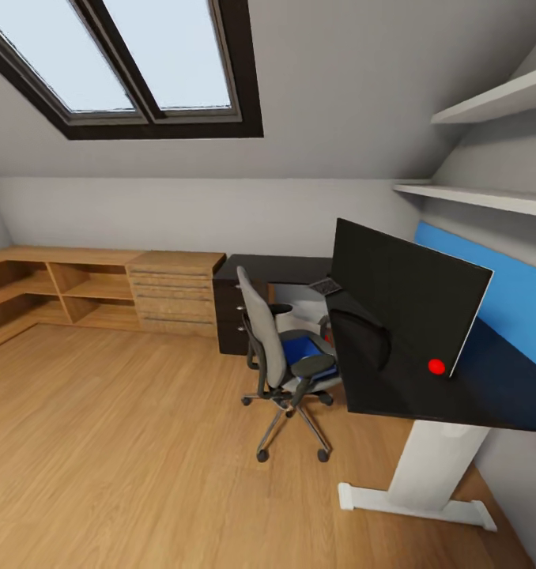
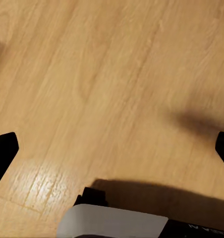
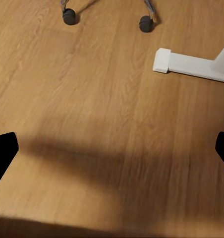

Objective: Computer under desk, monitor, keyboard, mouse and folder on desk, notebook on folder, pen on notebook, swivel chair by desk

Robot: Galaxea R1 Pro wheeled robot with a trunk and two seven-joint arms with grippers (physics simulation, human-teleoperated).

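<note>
The monitor (image 1: 406, 296) is already standing on the desk (image 1: 426, 399) at right, the folder (image 1: 303, 348) is still lying on the chair (image 1: 280, 359) mid-frame, and both grippers (image 2: 112, 148) (image 3: 112, 148) are hanging spread wide over bare floor.

My head camera looks from standing height across the room, forward and down, toward the desk (image 1: 426, 395), the monitor (image 1: 410, 296) and the swivel chair (image 1: 280, 356), all a little way off. Both wrist cameras face nearly straight down, close to the wooden floor (image 2: 117, 84). The right wrist view shares the chair's casters (image 3: 69, 16) and the desk's white foot (image 3: 191, 63) with my head view.
</note>
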